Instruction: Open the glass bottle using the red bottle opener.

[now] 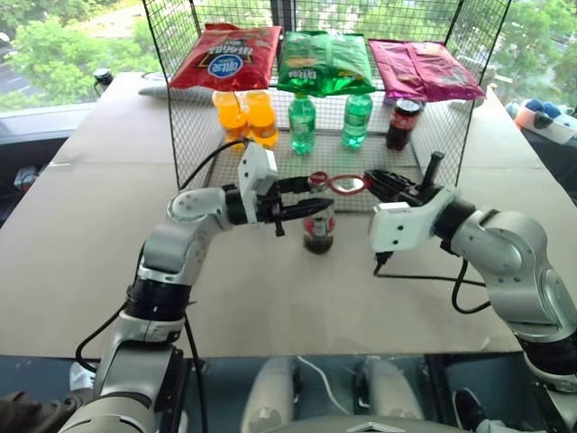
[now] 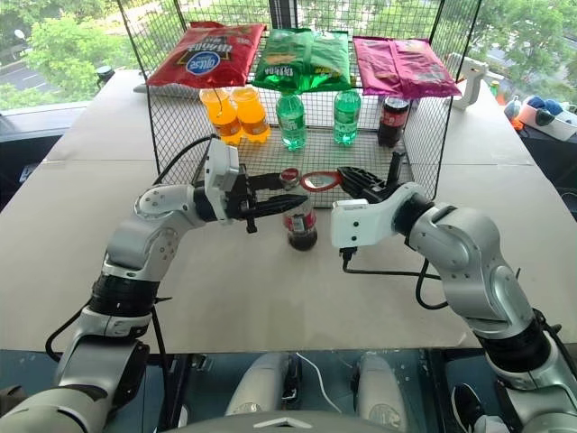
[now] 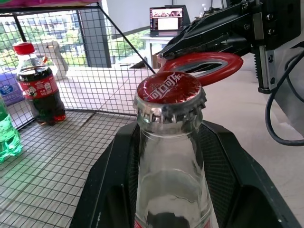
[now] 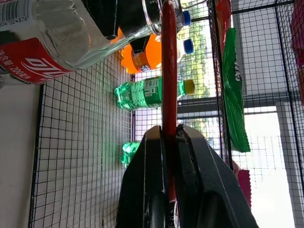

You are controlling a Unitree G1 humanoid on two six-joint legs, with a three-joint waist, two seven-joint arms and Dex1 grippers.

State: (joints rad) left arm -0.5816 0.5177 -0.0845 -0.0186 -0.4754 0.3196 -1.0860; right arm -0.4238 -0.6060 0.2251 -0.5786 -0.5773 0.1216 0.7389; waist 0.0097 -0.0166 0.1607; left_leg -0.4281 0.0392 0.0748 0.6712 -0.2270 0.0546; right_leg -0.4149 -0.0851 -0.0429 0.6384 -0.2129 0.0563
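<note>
Left wrist view shows the small clear glass bottle of dark cola [image 3: 171,156] standing on the desk [image 1: 81,262] before the wire rack [image 1: 451,117], its neck clasped between the left gripper [image 1: 302,209] jaws. The right gripper [image 1: 377,183] jaws are pinched tight on the flat red bottle opener with the oval ring [image 3: 209,66], which hovers just to the right of the still-sealed red crown cap [image 3: 170,92]. Judging by this, alignment is under way; next the ring must hook under the cap's rim and lever upward.

You've got open table [image 1: 270,298] on your near side; the wire rack [image 1: 442,117] stands close behind the glass bottle [image 1: 318,225].
</note>
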